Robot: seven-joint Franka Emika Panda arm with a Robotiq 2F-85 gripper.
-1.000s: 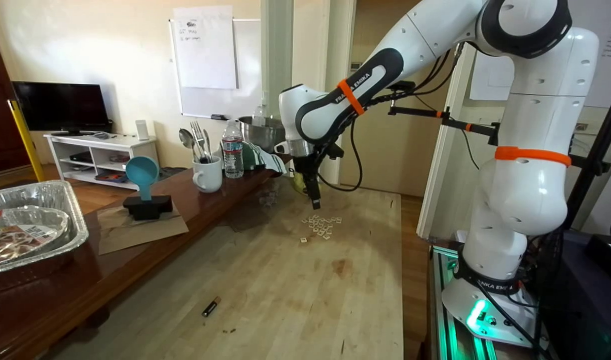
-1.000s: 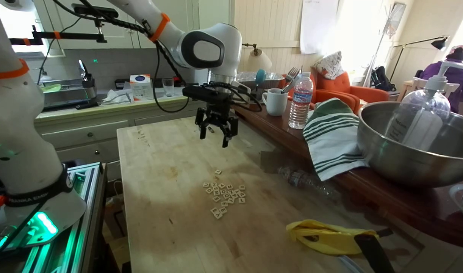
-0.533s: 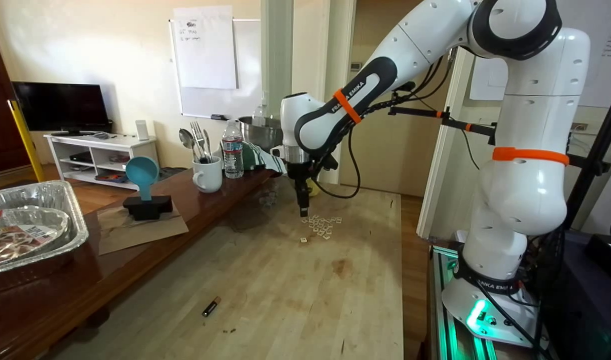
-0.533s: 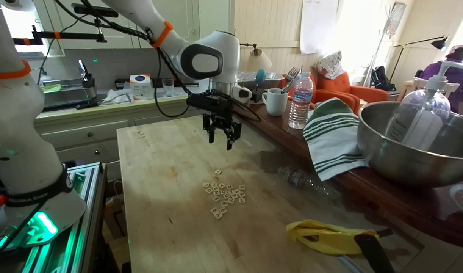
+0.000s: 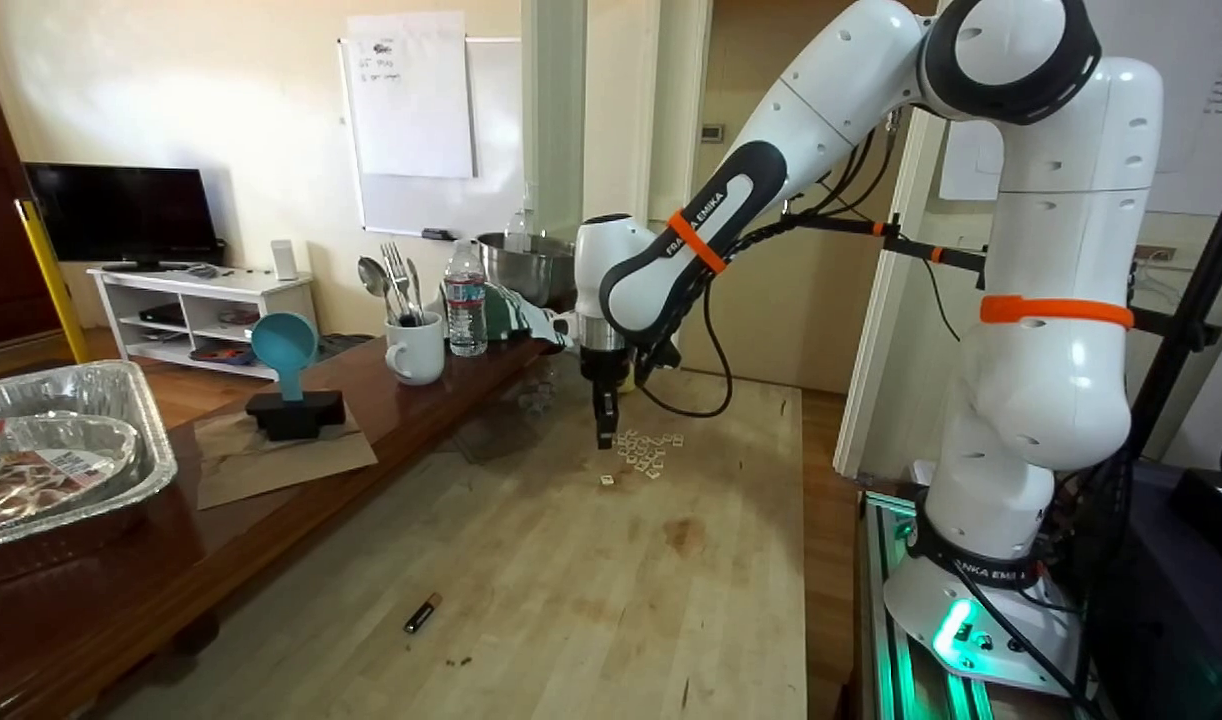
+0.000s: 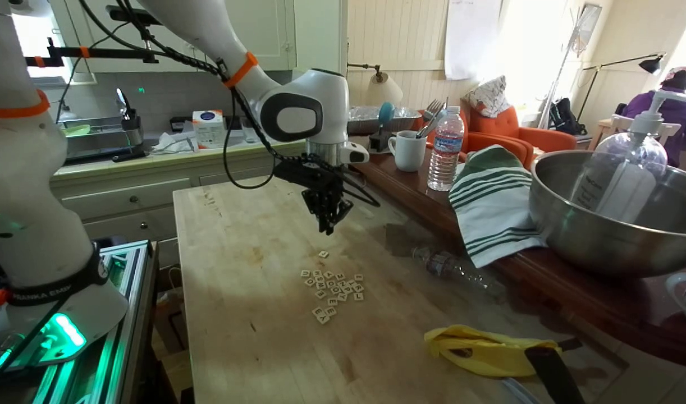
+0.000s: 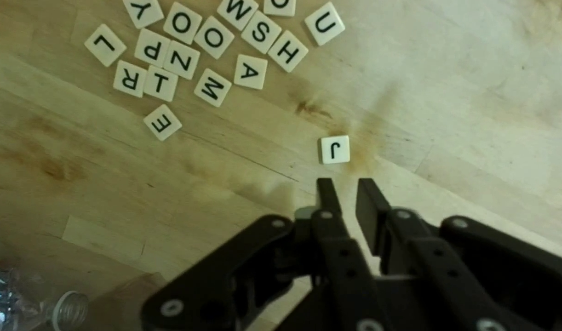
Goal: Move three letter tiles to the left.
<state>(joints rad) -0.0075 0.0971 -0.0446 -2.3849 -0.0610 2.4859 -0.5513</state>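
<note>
- Your gripper [image 7: 346,195] hangs above the table [image 5: 571,600], released, its fingertips [image 7: 328,195] parted by a narrow gap.
- The J tile [image 7: 335,149] lies apart from the rest, below and just past your fingertips.
- The other letter tiles [image 7: 214,37] cluster farther past them, toward the left in the wrist view.
- Among those you can read L, P, R, S, H, U, A and E.
- On your forearm [image 5: 761,150] you can read EMIKA; an orange band [image 5: 697,241] covers part of the word before it.
- You have seventeen tiles in the wrist view, a few cut by its top edge.
- Two mugs [image 6: 408,151] and two water bottles [image 6: 447,168] are right of your gripper in an exterior view.
</note>
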